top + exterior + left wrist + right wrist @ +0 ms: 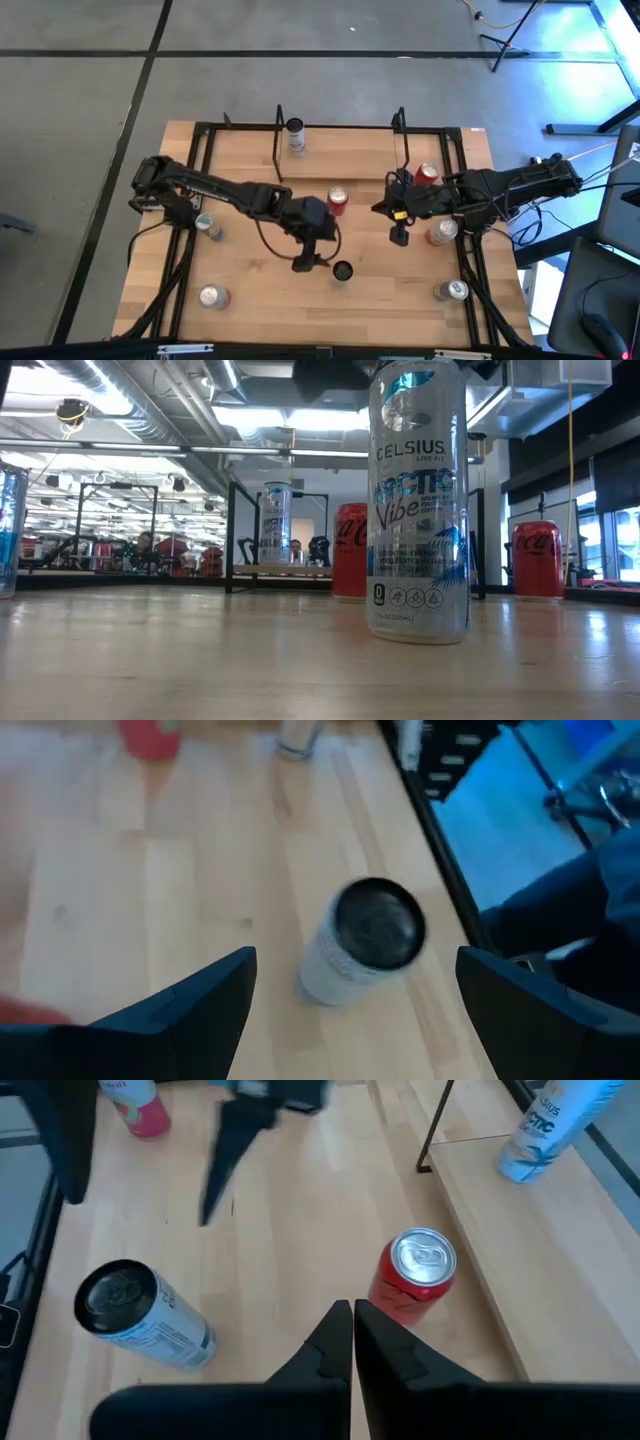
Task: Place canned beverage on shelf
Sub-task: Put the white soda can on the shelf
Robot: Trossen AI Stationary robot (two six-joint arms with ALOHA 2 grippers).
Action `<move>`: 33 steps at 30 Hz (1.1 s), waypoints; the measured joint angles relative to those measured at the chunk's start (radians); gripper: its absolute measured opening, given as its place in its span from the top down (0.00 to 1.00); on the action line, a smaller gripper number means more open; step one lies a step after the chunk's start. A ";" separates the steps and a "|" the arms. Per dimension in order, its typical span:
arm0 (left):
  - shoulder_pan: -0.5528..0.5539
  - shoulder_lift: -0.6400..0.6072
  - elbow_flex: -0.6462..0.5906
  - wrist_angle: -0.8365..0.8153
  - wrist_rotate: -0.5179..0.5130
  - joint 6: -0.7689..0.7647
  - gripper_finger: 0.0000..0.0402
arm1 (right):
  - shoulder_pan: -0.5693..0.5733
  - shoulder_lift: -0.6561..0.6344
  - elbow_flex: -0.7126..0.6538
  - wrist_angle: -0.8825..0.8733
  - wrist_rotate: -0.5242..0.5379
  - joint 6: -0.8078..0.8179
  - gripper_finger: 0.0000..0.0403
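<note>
Celsius can [342, 271] stands upright on the table [260, 290], near its front edge and well apart from the shelf [340, 152] at the back. In the low view the same can [418, 500] fills the middle, white and blue. Left gripper [308, 262] hovers just beside it with fingers spread wide and nothing between them; the left wrist view shows the can's dark top [378, 923] ahead, between the two fingers [200, 1005]. Shelf already carries one tall white can [295, 134] near its left upright. A red can [337, 200] stands on the table just in front of the shelf. Right gripper [398, 236] hangs right of that red can [418, 1276], fingers pressed together and empty. Another red can [428, 174] stands by the right arm, and more cans sit along both table sides.
</note>
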 joint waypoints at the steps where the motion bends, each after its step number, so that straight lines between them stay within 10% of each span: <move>1: -0.010 0.000 -0.012 0.009 -0.013 0.005 0.18 | 0.001 0.000 0.000 0.000 0.003 0.000 0.98; 15: -0.066 0.097 -0.097 0.364 -0.033 0.049 0.18 | 0.000 0.000 0.000 -0.011 0.025 0.034 0.98; 33: -0.065 0.204 -0.097 0.393 -0.052 -0.003 0.20 | -0.001 0.001 -0.001 -0.094 0.026 0.033 0.98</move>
